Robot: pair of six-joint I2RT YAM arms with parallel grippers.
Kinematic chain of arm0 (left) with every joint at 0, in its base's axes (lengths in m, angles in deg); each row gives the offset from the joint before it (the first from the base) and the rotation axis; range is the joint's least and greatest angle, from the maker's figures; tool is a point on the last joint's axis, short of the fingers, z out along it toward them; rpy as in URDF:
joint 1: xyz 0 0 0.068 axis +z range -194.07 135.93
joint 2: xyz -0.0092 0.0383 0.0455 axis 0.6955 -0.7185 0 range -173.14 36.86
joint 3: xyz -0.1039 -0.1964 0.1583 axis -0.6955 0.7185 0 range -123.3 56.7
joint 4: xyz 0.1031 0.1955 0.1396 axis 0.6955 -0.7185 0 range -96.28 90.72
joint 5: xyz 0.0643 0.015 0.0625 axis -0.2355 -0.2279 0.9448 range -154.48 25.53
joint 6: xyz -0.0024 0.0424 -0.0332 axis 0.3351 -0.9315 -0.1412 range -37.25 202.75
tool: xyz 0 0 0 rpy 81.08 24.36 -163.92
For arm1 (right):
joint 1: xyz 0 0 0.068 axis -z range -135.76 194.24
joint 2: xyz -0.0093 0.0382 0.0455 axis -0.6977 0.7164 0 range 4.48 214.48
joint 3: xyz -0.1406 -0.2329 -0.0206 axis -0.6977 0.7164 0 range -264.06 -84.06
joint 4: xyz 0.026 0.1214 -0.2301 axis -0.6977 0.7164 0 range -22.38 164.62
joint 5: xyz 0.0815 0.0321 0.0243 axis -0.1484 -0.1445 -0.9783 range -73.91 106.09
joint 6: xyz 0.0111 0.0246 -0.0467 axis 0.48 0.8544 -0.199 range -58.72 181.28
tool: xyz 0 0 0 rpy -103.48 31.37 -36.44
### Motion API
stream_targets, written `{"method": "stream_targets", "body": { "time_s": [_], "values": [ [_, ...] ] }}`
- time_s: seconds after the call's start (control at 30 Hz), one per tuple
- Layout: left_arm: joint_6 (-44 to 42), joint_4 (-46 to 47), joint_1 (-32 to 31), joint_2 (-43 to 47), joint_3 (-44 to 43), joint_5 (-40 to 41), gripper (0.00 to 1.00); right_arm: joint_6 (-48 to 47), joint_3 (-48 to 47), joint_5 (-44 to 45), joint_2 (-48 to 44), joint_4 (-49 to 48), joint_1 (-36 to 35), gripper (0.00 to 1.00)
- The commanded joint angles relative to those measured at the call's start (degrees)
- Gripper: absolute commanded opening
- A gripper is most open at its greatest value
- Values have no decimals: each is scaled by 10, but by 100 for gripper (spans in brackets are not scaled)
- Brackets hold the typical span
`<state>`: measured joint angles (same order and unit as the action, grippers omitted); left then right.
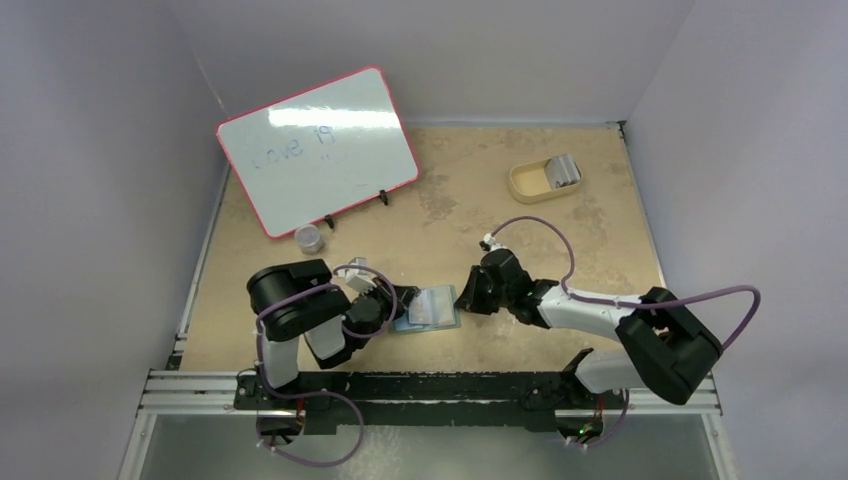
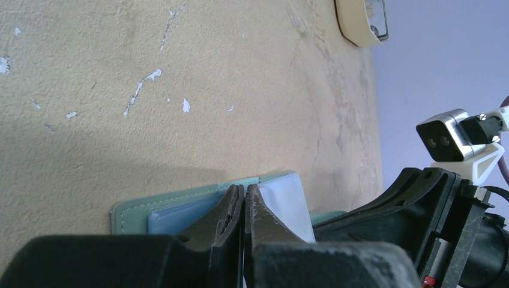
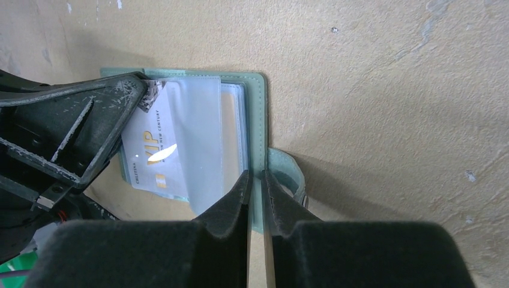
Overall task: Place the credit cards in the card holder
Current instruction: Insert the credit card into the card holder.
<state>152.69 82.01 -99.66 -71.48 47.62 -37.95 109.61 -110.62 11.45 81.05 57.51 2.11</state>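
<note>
The card holder lies open on the table between my two arms, grey-green with light blue pockets and clear sleeves. A pale card printed VIP sits in its left half, partly under a clear sleeve. My left gripper is shut, its tips resting on the holder's pocket side; its fingers cover the holder's left corner. My right gripper is nearly shut, with only a slit between its jaws. It sits over the holder's green right edge, beside the snap tab. More credit cards lie in the tan tray.
The tan tray sits at the far right of the table. A pink-framed whiteboard stands at the back left with a small jar in front of it. Walls close in the left, right and back sides.
</note>
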Motion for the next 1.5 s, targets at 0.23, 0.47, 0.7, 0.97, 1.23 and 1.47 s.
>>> {"method": "stream_targets", "body": {
  "time_s": [0.23, 0.47, 0.7, 0.97, 1.23, 1.47],
  "values": [
    [9, -34, -29, -23, -14, 15, 0, 17, 12, -2, 5, -24, -12, 11],
    [24, 8, -40, -52, -14, 28, 0, 21, 14, -3, 7, -32, -14, 11],
    [25, -46, -40, -26, -25, 24, 23, 20, 15, 1, -6, -24, -15, 11],
    [26, -148, -42, 14, -40, 29, 32, 14, 11, 3, -17, -14, -15, 12],
    [36, -252, -44, 50, -64, 36, 35, 12, -5, 6, -60, 19, -17, 13],
    [40, -267, -47, 56, -71, 33, 37, 32, -20, 5, -60, -4, -38, 16]
  ]
}}
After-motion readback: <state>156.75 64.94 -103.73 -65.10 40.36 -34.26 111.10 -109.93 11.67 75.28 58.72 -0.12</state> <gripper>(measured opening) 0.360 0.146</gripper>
